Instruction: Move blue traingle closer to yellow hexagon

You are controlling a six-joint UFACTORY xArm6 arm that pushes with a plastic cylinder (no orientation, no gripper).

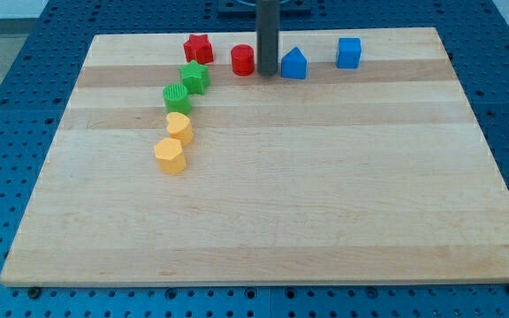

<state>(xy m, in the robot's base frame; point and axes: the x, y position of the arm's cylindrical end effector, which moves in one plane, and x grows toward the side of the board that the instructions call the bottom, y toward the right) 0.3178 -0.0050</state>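
The blue triangle block [294, 64] sits near the view's top, right of centre. The yellow hexagon [170, 155] lies at the left middle of the board, with a second yellow block [179, 128] just above it. My tip [267, 76] stands between the red cylinder [243, 60] and the blue triangle, close to the triangle's left side. The rod comes down from the view's top edge.
A red star [198, 48] is at the top left. A green star [195, 78] and a green ridged block [177, 97] lie in a line down toward the yellow blocks. A blue cube [349, 53] is at the top right. The wooden board [325, 203] rests on a blue pegboard.
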